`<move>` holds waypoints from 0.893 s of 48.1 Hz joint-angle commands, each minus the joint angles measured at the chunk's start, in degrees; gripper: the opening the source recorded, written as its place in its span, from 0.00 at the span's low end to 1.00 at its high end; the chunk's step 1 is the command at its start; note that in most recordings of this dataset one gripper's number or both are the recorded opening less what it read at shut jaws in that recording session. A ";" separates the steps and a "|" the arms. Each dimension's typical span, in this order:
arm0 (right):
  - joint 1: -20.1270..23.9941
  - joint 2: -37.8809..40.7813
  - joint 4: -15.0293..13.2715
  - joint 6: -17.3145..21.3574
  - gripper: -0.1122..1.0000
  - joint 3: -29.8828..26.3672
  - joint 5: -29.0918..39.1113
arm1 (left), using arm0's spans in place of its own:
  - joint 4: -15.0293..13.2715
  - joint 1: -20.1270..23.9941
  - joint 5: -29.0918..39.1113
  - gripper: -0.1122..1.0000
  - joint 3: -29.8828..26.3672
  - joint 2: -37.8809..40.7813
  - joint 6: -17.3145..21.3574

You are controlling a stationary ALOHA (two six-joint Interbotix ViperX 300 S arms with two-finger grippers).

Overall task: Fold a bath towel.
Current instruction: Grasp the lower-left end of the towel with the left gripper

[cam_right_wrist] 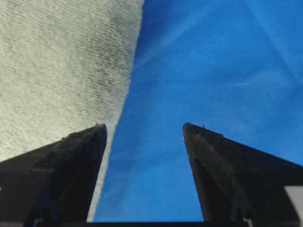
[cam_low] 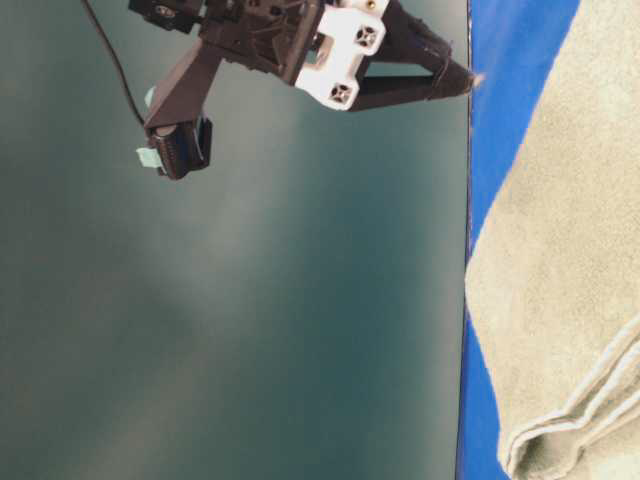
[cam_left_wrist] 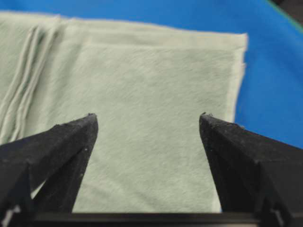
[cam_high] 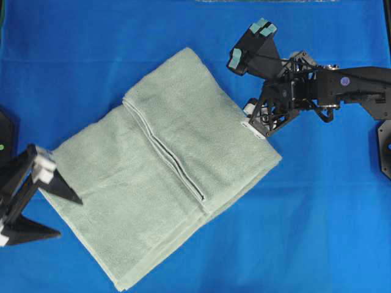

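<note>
Blue table cloth (cam_high: pixel 317 207) bears folded bath towel (cam_high: pixel 165 165).

bright, even light from above; soft short shadows under the right gripper (cam_high: pixel 252 43) and along the bath towel (cam_high: pixel 165 165) folds. no glare. both wrist views blur the near black fingers (cam_left_wrist: pixel 57 151); cloth just beyond the claw tips stays fairly sharp.

The bath towel (cam_high: pixel 165 165) is pale sage-green terry, folded into a flat rectangle. It lies diagonally mid-table, its layered hems crossing the middle.
</note>
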 commanded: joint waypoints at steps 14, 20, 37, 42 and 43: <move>-0.62 -1.32 -0.70 -0.18 0.69 0.00 -0.35 | -1.14 -2.46 1.41 0.84 -7.12 20.74 -3.87; -0.62 -1.41 -1.76 -0.18 0.69 0.35 -0.35 | -1.14 -3.43 2.46 0.84 -9.84 28.39 -4.48; -0.62 -1.85 -3.25 -0.09 0.69 1.14 -1.23 | -1.14 -4.48 4.57 0.81 -11.34 36.12 -3.52; -0.70 -1.93 -3.25 -0.09 0.69 1.23 -1.76 | -1.14 -4.22 6.42 0.73 -11.69 37.00 -3.52; -0.62 -2.02 -3.34 -0.09 0.69 1.32 -1.85 | -1.14 -4.13 6.68 0.68 -11.78 37.00 -3.52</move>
